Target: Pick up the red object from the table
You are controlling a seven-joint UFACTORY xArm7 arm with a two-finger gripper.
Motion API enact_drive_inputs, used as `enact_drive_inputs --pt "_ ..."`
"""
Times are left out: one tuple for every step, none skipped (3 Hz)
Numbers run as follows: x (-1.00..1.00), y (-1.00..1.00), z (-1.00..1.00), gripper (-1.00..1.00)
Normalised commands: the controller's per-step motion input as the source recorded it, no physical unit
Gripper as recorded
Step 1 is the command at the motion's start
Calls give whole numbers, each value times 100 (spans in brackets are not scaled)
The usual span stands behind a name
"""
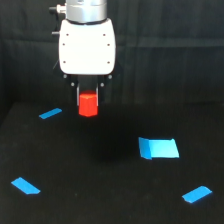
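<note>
The end effector (88, 102) is hanging from a white housing in the upper part of the exterior view, pointing straight down. The red object (88, 104) is sitting directly beneath that housing, between two dark fingers, whose tips are too dark against the background to trace. The jaws appear to be closing narrowly on the block, gripping it by its upper portion, which is partly tucked up under the housing.

The block is appearing above the far part of the tabletop (100, 200). No contact line or cast shadow is showing beneath it, so I am judging it to be lifted off the surface rather than resting, though the dark ground is making this uncertain. The vertical approach is keeping the fingers square to the block's flat faces, which is likely why it is hanging level and untilted.

Blue tape strips are lying near the exterior view's left (50, 113), lower left (25, 186) and lower right (196, 194), with a larger blue rectangle (159, 148) to the right. All are well apart from the block and not interfering.

In my judgement the pick is largely accomplished; the remaining risk is slip if the grip is shallow.
</note>
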Motion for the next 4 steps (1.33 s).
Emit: enact_drive_inputs --pt "11 -3 24 -96" --pt "0 -13 11 -100" --pt "7 2 7 -100" --pt "5 -12 -4 -100"
